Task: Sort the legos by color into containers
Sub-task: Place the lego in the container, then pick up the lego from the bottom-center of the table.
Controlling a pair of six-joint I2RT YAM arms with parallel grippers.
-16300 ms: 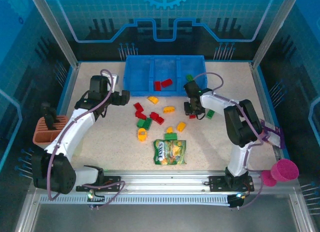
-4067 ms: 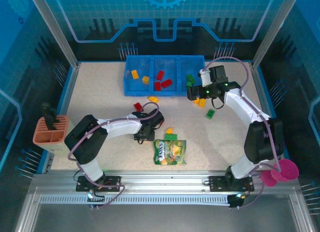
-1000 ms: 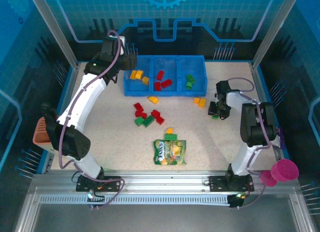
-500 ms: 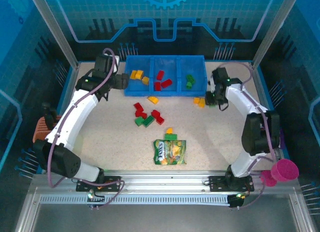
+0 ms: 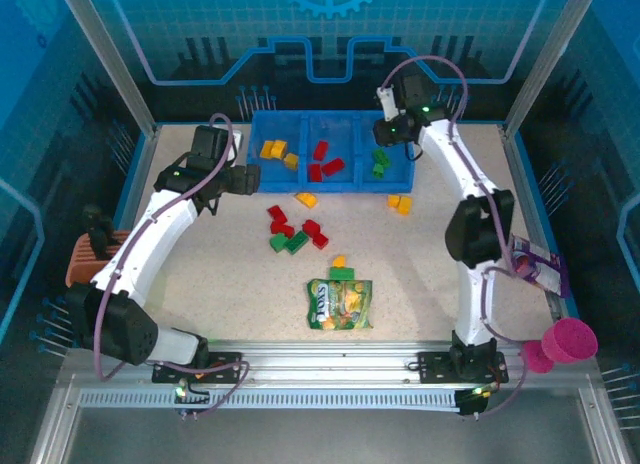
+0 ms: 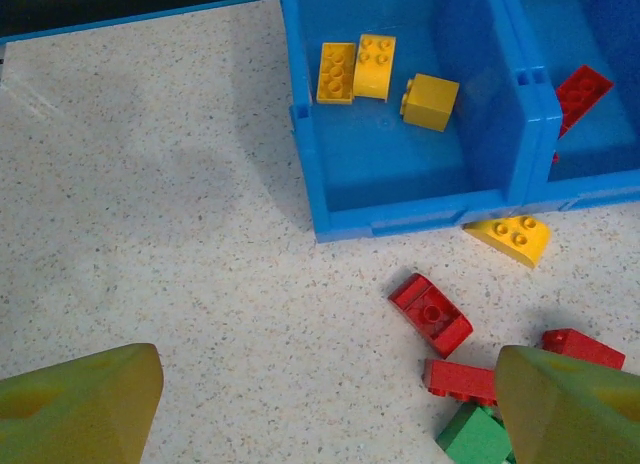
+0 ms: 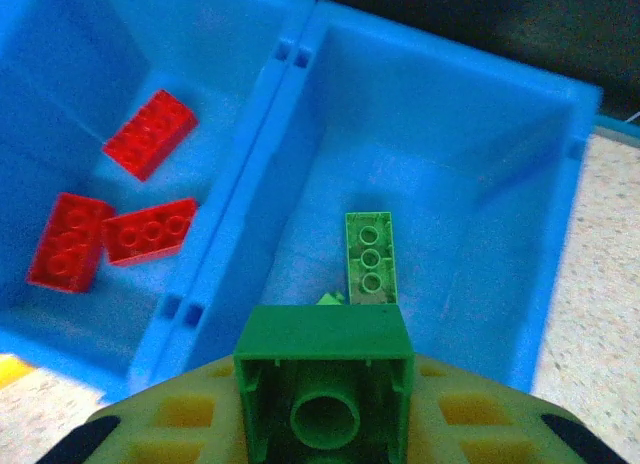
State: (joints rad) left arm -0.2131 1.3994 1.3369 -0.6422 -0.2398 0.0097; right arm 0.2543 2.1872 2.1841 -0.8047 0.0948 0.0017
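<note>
Pinching a chunky, glossy green lego [image 7: 322,359] by its sides, the right gripper [image 7: 325,424] hangs over the right compartment of the smooth blue plastic tray [image 7: 545,234], where a slim green brick [image 7: 369,256] lies. Red bricks [image 7: 150,134] sit in the middle compartment, yellow ones [image 6: 372,66] in the left. The left gripper [image 6: 325,409] gapes wide and empty above the speckled surface [image 6: 180,234], near loose legos [image 6: 432,314].
</note>
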